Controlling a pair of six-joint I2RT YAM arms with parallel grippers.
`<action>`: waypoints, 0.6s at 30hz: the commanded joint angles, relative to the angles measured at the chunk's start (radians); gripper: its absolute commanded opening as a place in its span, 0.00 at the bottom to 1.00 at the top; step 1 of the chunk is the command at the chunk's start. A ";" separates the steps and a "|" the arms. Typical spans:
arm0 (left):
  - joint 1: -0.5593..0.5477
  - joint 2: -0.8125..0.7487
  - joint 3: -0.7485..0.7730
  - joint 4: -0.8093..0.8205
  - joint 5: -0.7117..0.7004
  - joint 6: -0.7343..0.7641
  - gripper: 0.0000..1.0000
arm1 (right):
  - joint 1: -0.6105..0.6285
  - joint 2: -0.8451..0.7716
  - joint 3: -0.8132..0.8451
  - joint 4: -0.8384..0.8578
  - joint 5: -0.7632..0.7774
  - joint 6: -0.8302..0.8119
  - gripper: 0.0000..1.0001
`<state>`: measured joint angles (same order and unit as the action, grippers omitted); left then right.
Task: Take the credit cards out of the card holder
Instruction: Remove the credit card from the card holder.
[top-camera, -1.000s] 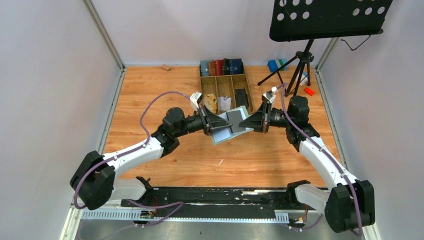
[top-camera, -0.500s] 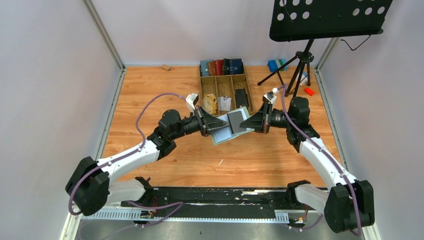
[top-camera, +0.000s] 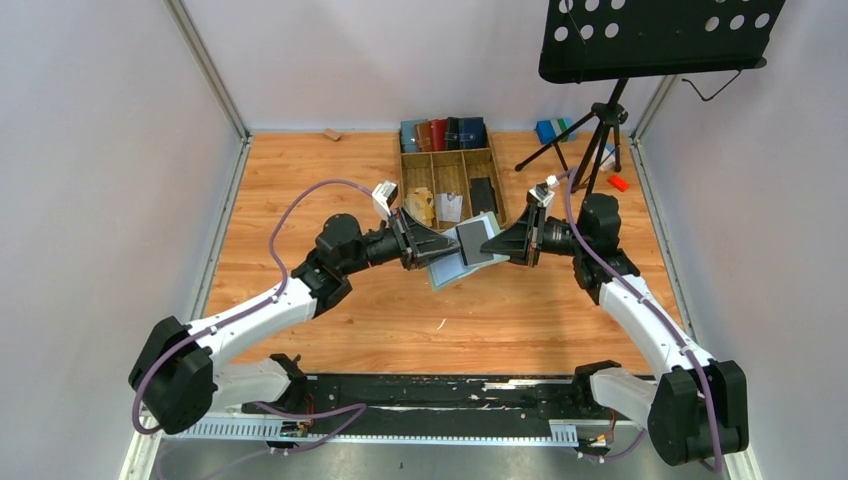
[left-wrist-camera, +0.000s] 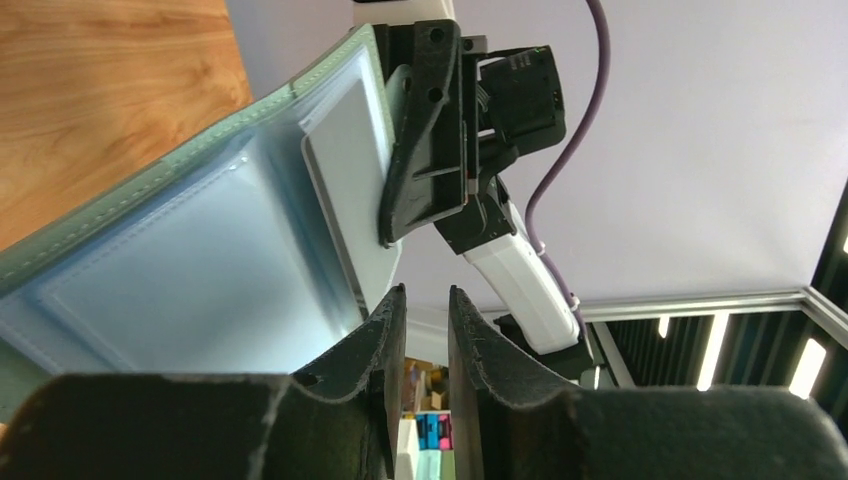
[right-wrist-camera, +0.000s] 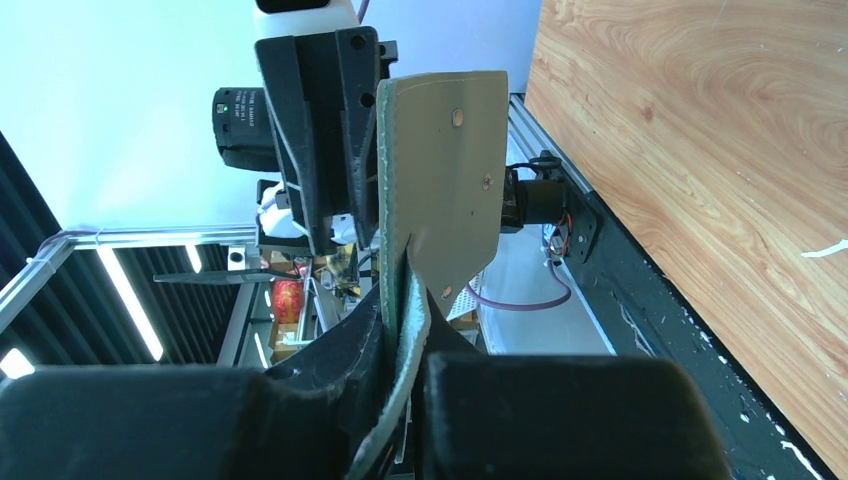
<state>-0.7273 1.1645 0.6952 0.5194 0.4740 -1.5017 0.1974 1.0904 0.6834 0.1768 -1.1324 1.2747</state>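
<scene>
The sage-green card holder (top-camera: 449, 269) hangs open above the table top between my two grippers. My right gripper (top-camera: 498, 243) is shut on its far flap; in the right wrist view (right-wrist-camera: 405, 325) the green flap (right-wrist-camera: 445, 170) runs up from between the jaws. A dark grey credit card (top-camera: 471, 243) sticks partly out of a pocket; it looks pale in the left wrist view (left-wrist-camera: 345, 170). My left gripper (top-camera: 431, 247) is at the holder's left edge. Its jaws (left-wrist-camera: 427, 292) stand a narrow gap apart with nothing between them, just right of the clear inner pockets (left-wrist-camera: 180, 270).
A wooden divided tray (top-camera: 404, 183) behind the holder has a row of wallets (top-camera: 443, 133), a tan paper wad (top-camera: 420, 205), a white item (top-camera: 449, 207) and a black card (top-camera: 484, 195). A music stand's tripod (top-camera: 592, 140), a blue box (top-camera: 549, 130) and a red piece (top-camera: 618, 183) are at the back right.
The left arm has drawn its elbow back and to the left and its gripper has shifted slightly. The holder and card have tilted a little toward the right gripper, which has hardly moved.
</scene>
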 joint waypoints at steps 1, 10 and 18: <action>-0.012 0.019 0.029 0.007 0.016 0.007 0.28 | 0.001 -0.020 0.010 0.072 -0.006 0.037 0.11; -0.024 0.053 0.040 -0.013 0.023 0.016 0.26 | 0.004 -0.012 -0.007 0.137 -0.010 0.085 0.11; -0.024 0.092 0.050 0.002 0.044 0.005 0.24 | 0.005 0.008 -0.004 0.148 -0.011 0.087 0.11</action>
<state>-0.7456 1.2289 0.7002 0.5106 0.4927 -1.5051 0.1978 1.0950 0.6682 0.2516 -1.1343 1.3357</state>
